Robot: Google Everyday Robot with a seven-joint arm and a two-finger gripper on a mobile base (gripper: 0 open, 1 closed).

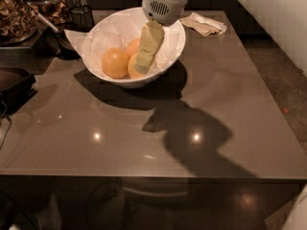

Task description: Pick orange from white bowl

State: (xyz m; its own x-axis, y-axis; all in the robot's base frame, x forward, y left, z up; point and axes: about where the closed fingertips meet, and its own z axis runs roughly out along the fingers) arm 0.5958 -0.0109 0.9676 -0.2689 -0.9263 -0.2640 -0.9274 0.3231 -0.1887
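The white bowl (170,51), lined with crinkled white paper, stands at the back of the brown table. Three oranges lie in it: one on the left (114,63), one at the back (134,46), and one (132,69) partly hidden behind my gripper. My gripper (142,67) hangs down from its white wrist above the bowl. Its yellowish fingers (149,44) reach down over the partly hidden orange. The fingertips are still some way above that orange, not touching it.
A crumpled paper napkin (204,24) lies behind the bowl to the right. A dark wire holder (79,16) and containers of dried goods (17,13) stand at the back left. A dark tray (14,83) sits at the left edge. The table's front half (153,143) carries the arm's shadow.
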